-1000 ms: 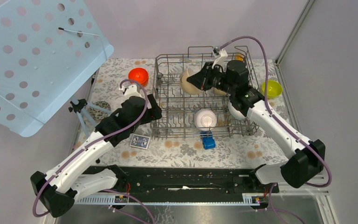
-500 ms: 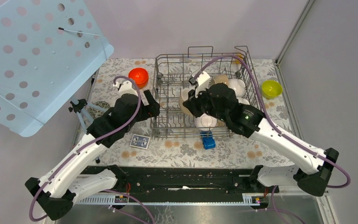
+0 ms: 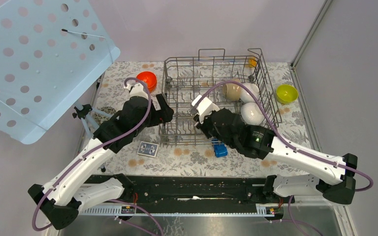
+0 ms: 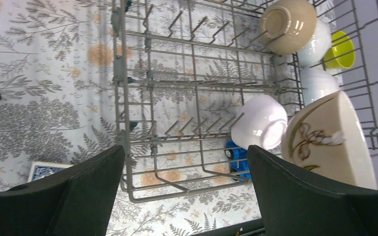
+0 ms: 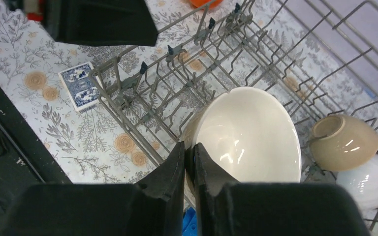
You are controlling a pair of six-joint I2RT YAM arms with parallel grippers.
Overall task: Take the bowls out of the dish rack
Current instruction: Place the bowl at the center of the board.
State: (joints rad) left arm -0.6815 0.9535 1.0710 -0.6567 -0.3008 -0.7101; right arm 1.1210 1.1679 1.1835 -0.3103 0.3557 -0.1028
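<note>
The grey wire dish rack (image 3: 182, 59) stands mid-table. My right gripper (image 5: 189, 150) is shut on the rim of a cream bowl (image 5: 248, 135) with a leaf pattern (image 4: 330, 142), held over the rack's front part. In the rack's right half sit a beige bowl (image 3: 232, 91) and two white bowls (image 3: 248, 93) (image 3: 252, 114). Another white bowl (image 4: 261, 123) rests on the front tines, hidden under my right arm from above. My left gripper (image 4: 186, 150) stands open and holds nothing by the rack's front left corner (image 3: 163, 109). An orange-red bowl (image 3: 146, 79) and a yellow-green bowl (image 3: 286, 93) sit on the table.
A blue toy car (image 3: 219, 148) lies just in front of the rack. A blue card box (image 3: 147, 149) lies near my left arm. A pale blue perforated board (image 3: 34, 64) overhangs the left side, with a small stand (image 3: 83, 115) below it.
My right arm has carried the cream bowl from the rack's back middle toward its front left. The left gripper opened slightly wider and stayed beside the rack.
</note>
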